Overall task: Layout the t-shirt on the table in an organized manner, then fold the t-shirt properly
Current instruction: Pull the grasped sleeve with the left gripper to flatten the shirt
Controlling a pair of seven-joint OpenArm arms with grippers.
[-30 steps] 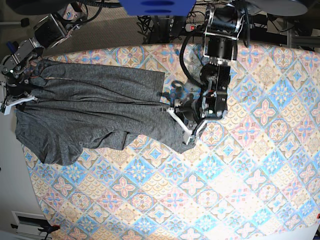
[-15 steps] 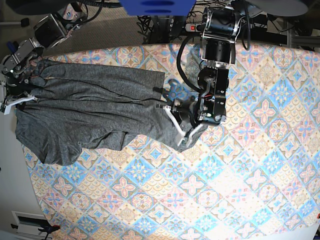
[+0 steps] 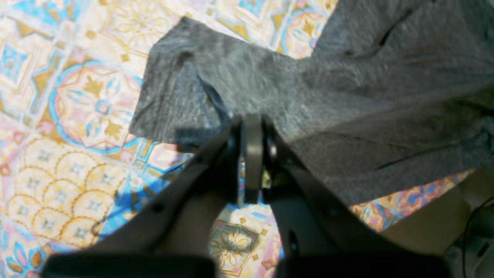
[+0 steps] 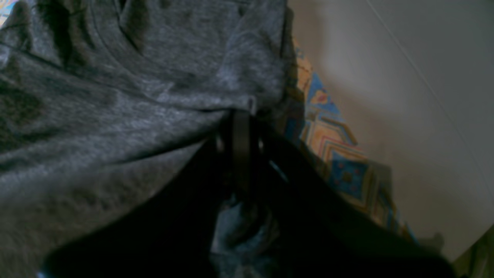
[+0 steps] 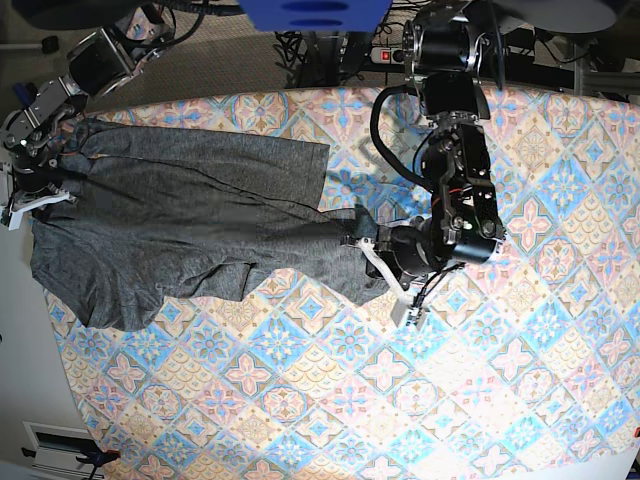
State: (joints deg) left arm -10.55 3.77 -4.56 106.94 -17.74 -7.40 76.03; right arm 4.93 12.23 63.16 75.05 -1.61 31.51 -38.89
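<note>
The large, soft, heathered dark grey t-shirt (image 5: 190, 225) was seen spread in loose wrinkles over the left part of the tabletop covered in pastel blue, pink and cream diamond tiles (image 5: 520, 380), stretched between the two arms in the base view. At the far left edge of that view, the right gripper (image 5: 38, 195) was set on the garment's end by the tabletop's edge; in the right wrist view, the dark fingers (image 4: 241, 135) were pressed together with grey fabric (image 4: 115, 116) bunched at their tips, so a pinch on the cloth was shown. Further right, a narrow tail of the shirt was drawn out toward the left gripper (image 5: 385, 275) near the tabletop's middle. In the left wrist view, its fingers (image 3: 252, 143) were closed to a thin line at the edge of a flat grey flap (image 3: 239, 85), which lay on the tiled pattern (image 3: 77, 116).
</note>
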